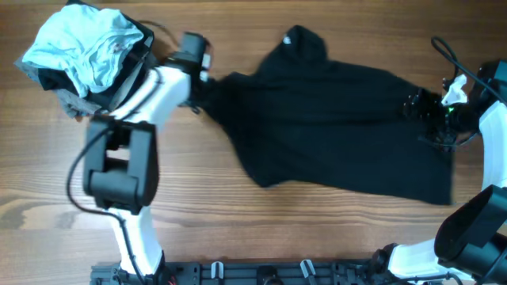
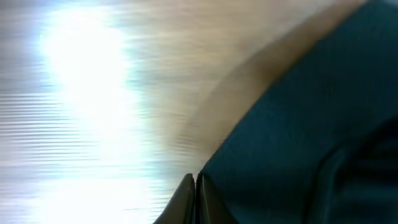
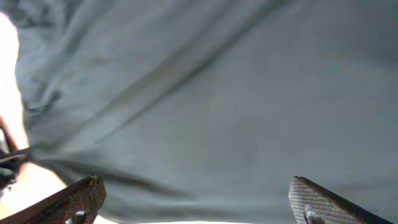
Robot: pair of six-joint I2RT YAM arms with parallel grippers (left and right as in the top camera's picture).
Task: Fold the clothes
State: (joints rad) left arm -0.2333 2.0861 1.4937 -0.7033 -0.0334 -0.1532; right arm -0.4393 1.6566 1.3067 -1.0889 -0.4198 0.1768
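My left claw point(image 2: 196, 182) pinches shut on the black shirt point(image 1: 333, 134) at its nine-o'clock edge, ready for folding; my right claw point(image 3: 194, 186) gapes empty.

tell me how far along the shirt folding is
Nothing folded yet: the black shirt lies spread, wrinkled, on the table. In hand: left fingers are pinched shut at its left edge; right fingers hang open over its right side. Every fold is left.

The shirt point(image 1: 333, 134) lies right of the garment pile point(image 1: 87, 47).
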